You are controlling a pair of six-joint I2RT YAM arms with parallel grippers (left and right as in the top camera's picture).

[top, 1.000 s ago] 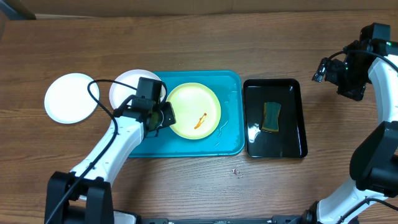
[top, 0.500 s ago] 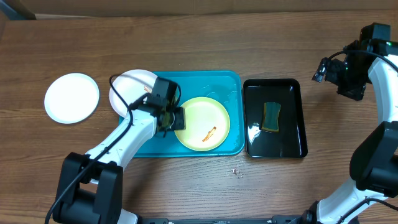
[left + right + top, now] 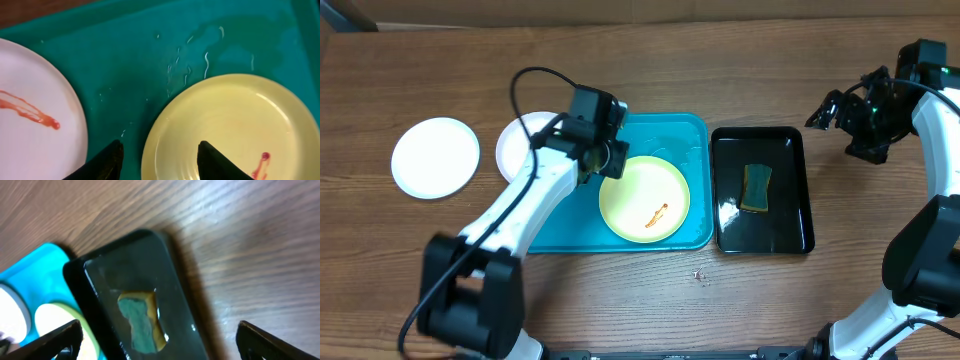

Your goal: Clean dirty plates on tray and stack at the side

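Observation:
The pale yellow-green plate (image 3: 645, 198) lies on the teal tray (image 3: 670, 130) with an orange-brown smear near its middle. A white plate (image 3: 522, 150) sits at the tray's left edge, partly under my left arm; in the left wrist view (image 3: 35, 120) it carries a red-orange smear. A second white plate (image 3: 435, 157) lies on the table to the left, no smear visible. My left gripper (image 3: 608, 160) (image 3: 160, 150) is open and empty over the yellow-green plate's (image 3: 235, 125) left rim. My right gripper (image 3: 823, 112) (image 3: 160, 340) is open and empty, high above the table right of the black tray.
A glossy black tray (image 3: 790, 215) stands right of the teal tray and holds a green-and-yellow sponge (image 3: 756, 187), also seen in the right wrist view (image 3: 142, 320). Water streaks lie on the teal tray's far part (image 3: 200, 55). Bare wooden table surrounds both trays.
The yellow-green plate slid toward the tray's front right with my left gripper on it. The left gripper has since let go and drawn back toward the far side. My right gripper shifted slightly left.

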